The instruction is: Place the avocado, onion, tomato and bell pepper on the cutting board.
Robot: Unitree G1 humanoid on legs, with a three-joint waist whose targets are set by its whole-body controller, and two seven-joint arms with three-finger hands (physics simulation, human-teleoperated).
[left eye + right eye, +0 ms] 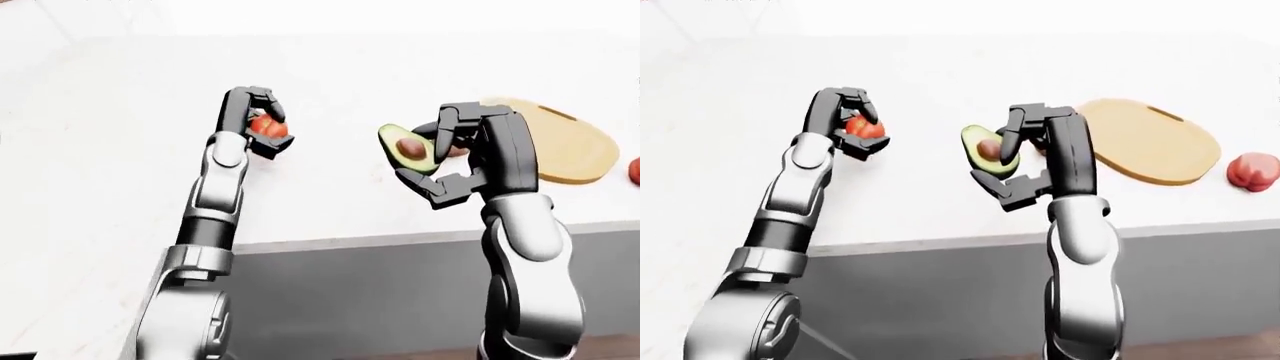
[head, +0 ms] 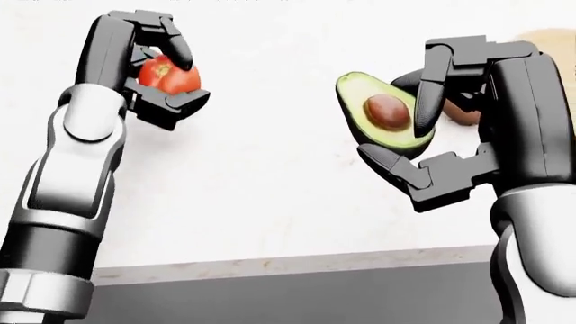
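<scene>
My left gripper (image 2: pixel 180 79) is shut on the red tomato (image 2: pixel 162 73), held a little above the white counter (image 2: pixel 270 175) at the upper left of the head view. The halved avocado (image 2: pixel 383 111), its pit facing me, sits upright in my right gripper (image 2: pixel 405 128), which is shut on it. A brown onion (image 2: pixel 464 117) is mostly hidden behind the right hand. The tan cutting board (image 1: pixel 1150 139) lies to the right of that hand, with the red bell pepper (image 1: pixel 1252 171) on the counter beyond the board's right end.
The counter's near edge (image 1: pixel 350 240) runs across below both hands, with a grey cabinet face (image 1: pixel 350 300) under it. To the left of the tomato is only white countertop (image 1: pixel 110 135).
</scene>
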